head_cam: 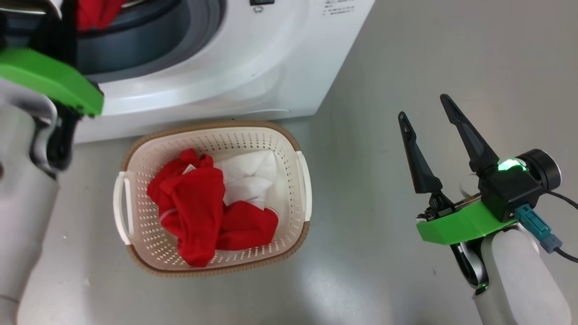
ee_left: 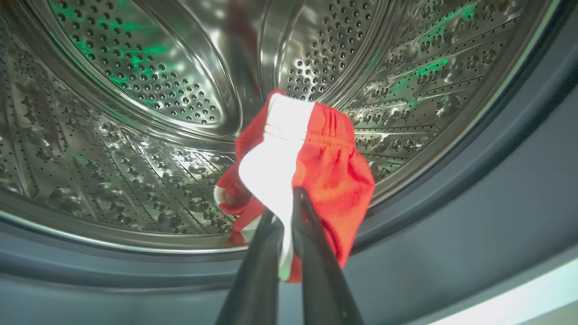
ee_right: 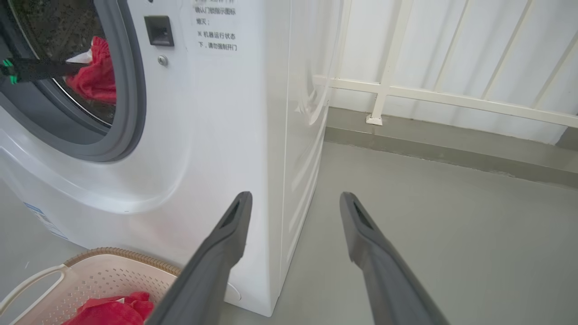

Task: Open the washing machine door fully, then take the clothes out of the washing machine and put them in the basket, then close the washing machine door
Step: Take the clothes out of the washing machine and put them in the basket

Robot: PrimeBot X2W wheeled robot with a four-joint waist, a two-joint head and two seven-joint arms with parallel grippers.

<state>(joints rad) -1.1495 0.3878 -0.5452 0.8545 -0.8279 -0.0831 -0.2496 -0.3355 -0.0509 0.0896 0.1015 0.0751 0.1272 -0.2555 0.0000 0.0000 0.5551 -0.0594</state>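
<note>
The washing machine (head_cam: 253, 58) stands white at the top of the head view, its grey gasket ring (ee_right: 131, 99) open toward me. The door is out of view. Inside the steel drum (ee_left: 135, 90), my left gripper (ee_left: 284, 212) is shut on a red garment with a white stripe (ee_left: 311, 158), lifted off the drum floor. That red garment (ee_right: 95, 74) also hangs in the drum mouth in the right wrist view. The basket (head_cam: 289, 140) sits on the floor below the machine, holding red clothes (head_cam: 198, 203) and a white garment (head_cam: 248, 176). My right gripper (head_cam: 424, 108) hangs open and empty to the basket's right.
Grey floor (head_cam: 388, 67) spreads to the right of the machine. A white railing (ee_right: 442, 99) runs along the wall behind. My left forearm (head_cam: 22, 216) stands at the basket's left.
</note>
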